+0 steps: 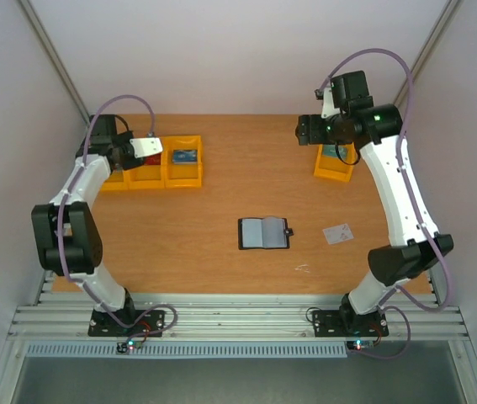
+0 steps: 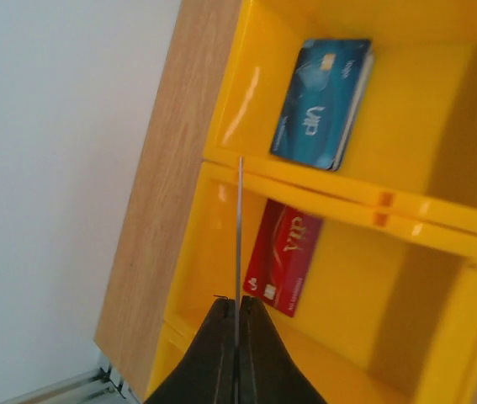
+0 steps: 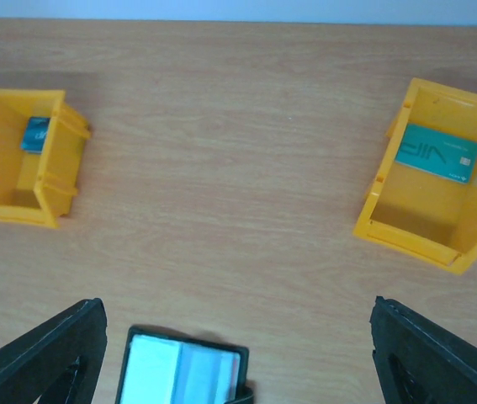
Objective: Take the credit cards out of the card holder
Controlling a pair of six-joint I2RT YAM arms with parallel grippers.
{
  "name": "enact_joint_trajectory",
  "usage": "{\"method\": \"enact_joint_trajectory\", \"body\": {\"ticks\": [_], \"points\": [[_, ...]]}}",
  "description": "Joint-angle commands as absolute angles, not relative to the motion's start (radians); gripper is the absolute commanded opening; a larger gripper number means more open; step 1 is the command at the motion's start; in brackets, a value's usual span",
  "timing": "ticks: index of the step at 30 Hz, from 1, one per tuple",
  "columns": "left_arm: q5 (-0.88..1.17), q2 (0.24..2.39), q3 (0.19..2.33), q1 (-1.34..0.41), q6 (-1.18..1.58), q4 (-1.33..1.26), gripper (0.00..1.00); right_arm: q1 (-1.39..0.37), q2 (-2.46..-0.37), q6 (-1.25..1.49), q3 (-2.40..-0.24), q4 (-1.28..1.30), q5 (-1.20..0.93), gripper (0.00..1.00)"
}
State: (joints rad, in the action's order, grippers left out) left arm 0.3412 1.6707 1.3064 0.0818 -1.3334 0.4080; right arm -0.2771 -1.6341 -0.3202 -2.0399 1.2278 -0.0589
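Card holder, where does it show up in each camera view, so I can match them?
Top external: card holder lies open mid-table, right of centre.
Left wrist: not in it.
Right wrist: card holder at the bottom edge, left of centre.
Shared landmark: yellow bin holding a blue card.
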Motion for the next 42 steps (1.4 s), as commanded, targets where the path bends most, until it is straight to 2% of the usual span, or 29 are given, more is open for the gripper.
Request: {"method": "enact_joint_trajectory", "body": {"ticks": [1,5,11,23,31,34,39,42], "points": [[0.406,1.786,1.398,0.111,-1.463,0.418,0.0,-0.235,-1.705,-0.334,-2.1,1.191,-0.106,0.86],[0.362,1.914,1.505,0.115,-1.475,0.443,0.0,-0.225,-1.762,-0.34,-2.155,1.192,-0.099,0.86],[0.256,2.017,1.551,0.102,-1.495,0.387,0.0,-0.221,-1.818,-0.334,-2.209,1.194,-0.098,0.87],[0.181,2.13,1.571,0.074,-1.424,0.23,0.0,-0.221,-1.831,-0.309,-2.226,1.196,-0.123,0.87],[0.218,2.145,1.514,0.07,-1.515,0.145,0.01,-0.221,-1.845,-0.315,-2.246,1.198,-0.158,0.87],[0.208,2.148,1.499,0.068,-1.527,0.107,0.11,-0.221,-1.845,-0.318,-2.246,1.197,-0.172,0.87],[0.21,2.142,1.49,0.07,-1.543,0.101,0.46,-0.221,-1.845,-0.322,-2.254,1.198,-0.181,0.88],[0.251,2.117,1.483,0.073,-1.536,0.104,0.55,-0.221,-1.841,-0.327,-2.258,1.204,-0.179,0.88]]}}
